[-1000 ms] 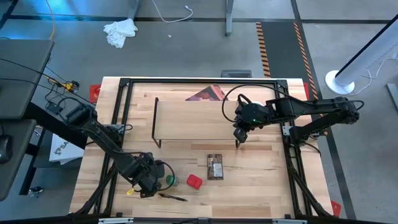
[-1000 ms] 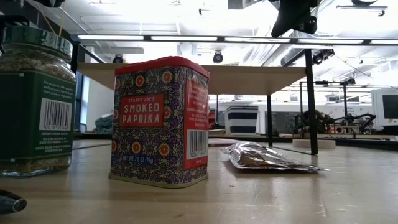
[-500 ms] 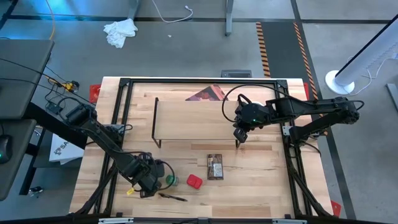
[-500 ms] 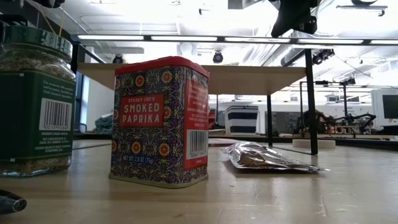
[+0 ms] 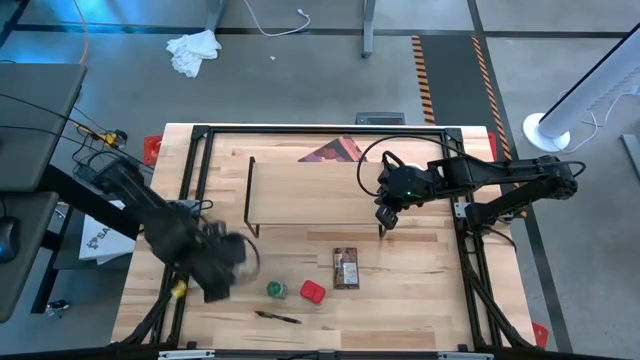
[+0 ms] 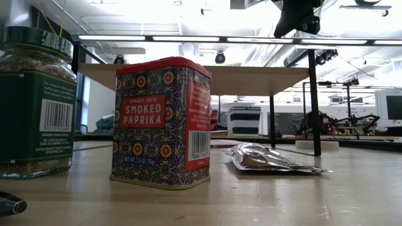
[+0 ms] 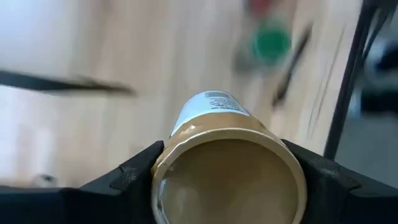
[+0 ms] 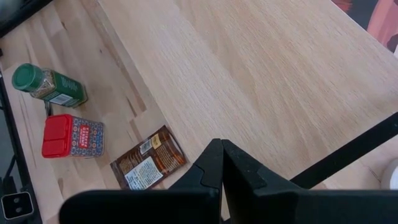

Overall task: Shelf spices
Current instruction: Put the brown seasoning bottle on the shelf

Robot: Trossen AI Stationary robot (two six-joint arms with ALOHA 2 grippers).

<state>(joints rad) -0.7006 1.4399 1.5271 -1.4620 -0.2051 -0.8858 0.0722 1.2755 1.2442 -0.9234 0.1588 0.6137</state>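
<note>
Slippage is the worry: the left gripper (image 7: 227, 180) is clamping the tan-topped jar (image 7: 227, 165) around its sides and swinging it toward the shelf (image 5: 305, 190), risking a drop. Farther off, the right gripper (image 8: 221, 163) is hovering shut over that board.

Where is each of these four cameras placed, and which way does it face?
High view: overhead, facing down; both arms, light wood shelf.
Low view: tabletop height, facing across; red paprika tin, an arm above.
Left wrist view: on the left arm; left gripper shut on the tan-topped jar.
Right wrist view: over the shelf; shut right gripper.
All show the green-lidded jar.
</note>
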